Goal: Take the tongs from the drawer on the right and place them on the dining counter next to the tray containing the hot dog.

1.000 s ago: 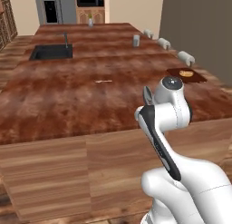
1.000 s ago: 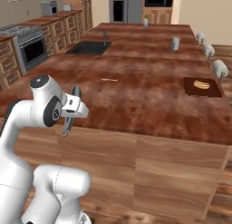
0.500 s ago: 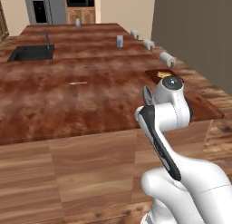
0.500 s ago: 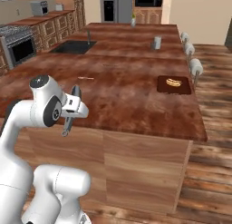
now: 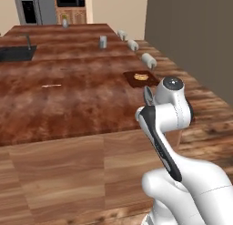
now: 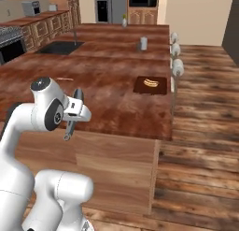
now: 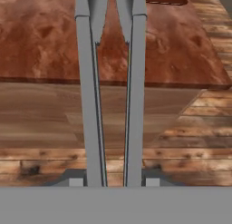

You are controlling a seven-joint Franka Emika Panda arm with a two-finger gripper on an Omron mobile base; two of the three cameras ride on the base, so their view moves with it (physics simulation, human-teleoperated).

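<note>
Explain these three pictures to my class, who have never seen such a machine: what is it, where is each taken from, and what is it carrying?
It is a white robot arm in a computer-drawn kitchen. Two pictures come from cameras behind it, left and right; the third looks along its gripper. The gripper is shut on grey tongs, whose two arms run up the hand view. Ahead lies the dining counter, bearing a tray with a hot dog.

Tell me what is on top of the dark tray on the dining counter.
On the tray, which lies on the dining counter near its right edge, lies one hot dog in a pale bun. The part of the tray under it is covered.
</note>
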